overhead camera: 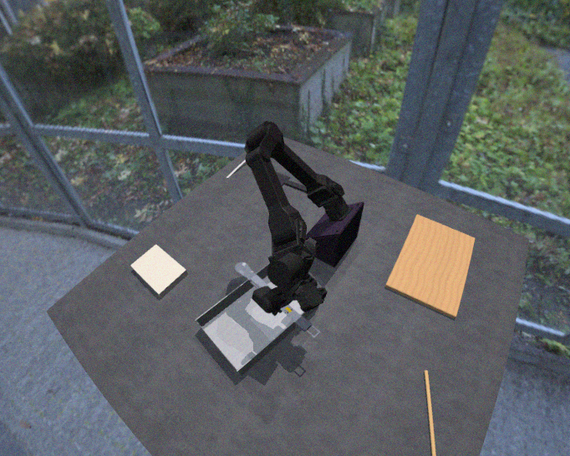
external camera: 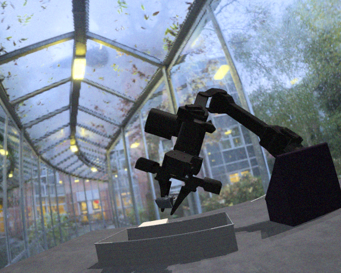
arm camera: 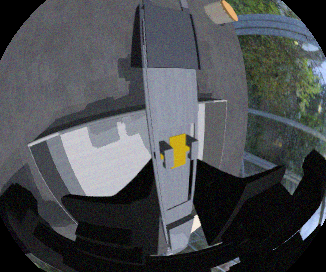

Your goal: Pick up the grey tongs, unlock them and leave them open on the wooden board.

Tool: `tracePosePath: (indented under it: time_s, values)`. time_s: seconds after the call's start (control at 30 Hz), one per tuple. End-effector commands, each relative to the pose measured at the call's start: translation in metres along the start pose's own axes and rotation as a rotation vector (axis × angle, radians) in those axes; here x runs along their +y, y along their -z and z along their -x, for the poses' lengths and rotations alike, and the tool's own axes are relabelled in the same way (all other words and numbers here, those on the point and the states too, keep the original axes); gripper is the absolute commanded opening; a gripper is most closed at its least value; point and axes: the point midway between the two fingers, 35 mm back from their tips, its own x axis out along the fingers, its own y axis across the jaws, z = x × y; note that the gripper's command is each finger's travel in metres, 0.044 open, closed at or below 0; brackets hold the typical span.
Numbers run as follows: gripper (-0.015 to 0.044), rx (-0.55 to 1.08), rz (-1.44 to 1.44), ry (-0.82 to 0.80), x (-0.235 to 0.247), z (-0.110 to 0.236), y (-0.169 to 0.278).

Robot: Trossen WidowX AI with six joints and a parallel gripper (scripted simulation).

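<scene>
The grey tongs (overhead camera: 247,271) (external camera: 164,202) (arm camera: 170,104) are closed, with a yellow lock tab (overhead camera: 288,309) (arm camera: 176,152) near the middle. My gripper (overhead camera: 286,303) (external camera: 168,206) (arm camera: 170,157) is shut on the tongs and holds them roughly level, clear above the roasting tin (overhead camera: 228,338) (external camera: 176,239) (arm camera: 82,161). In the exterior view the tongs show end-on between the fingers, well above the tin's rim. The wooden board (overhead camera: 431,265) (arm camera: 220,11) lies flat to the right of the arm, apart from the tin.
A dark purple block (overhead camera: 338,230) (external camera: 303,182) carries the arm's base behind the tin. A white square tile (overhead camera: 157,269) (external camera: 153,223) lies left of the tin. A thin wooden stick (overhead camera: 429,412) lies near the table's front right edge.
</scene>
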Motion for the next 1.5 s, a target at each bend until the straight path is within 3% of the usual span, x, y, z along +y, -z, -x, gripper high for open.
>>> tracePosePath:
  time_s: [0.0, 0.4, 1.47]
  values:
    - [-0.015, 0.001, -0.015, 0.012, -0.0061, 0.0051, 0.0016]
    - [-0.015, -0.005, -0.013, -0.018, -0.0066, 0.0032, -0.0001]
    - [-0.015, -0.009, -0.015, -0.471, -0.0038, 0.0012, 0.0045]
